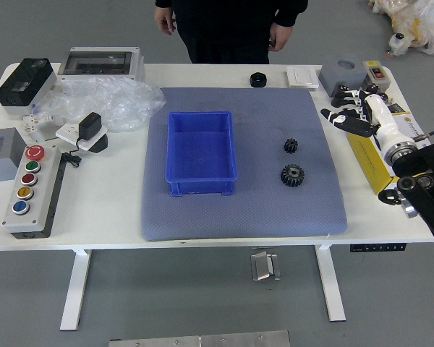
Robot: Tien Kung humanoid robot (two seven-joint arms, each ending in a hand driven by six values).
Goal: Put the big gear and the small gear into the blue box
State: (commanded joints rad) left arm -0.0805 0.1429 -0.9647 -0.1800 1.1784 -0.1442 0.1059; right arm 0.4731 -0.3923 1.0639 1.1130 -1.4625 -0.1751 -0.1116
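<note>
A button panel sits on the worktop. Right of it, the blue box stands on a blue-grey mat. A person stands at the far side, both hands hanging down. Right of the box, the small gear and, nearer the front edge, the big gear lie on the mat. Farther right, the robot's right hand has its fingers spread, gripping nothing.
</note>
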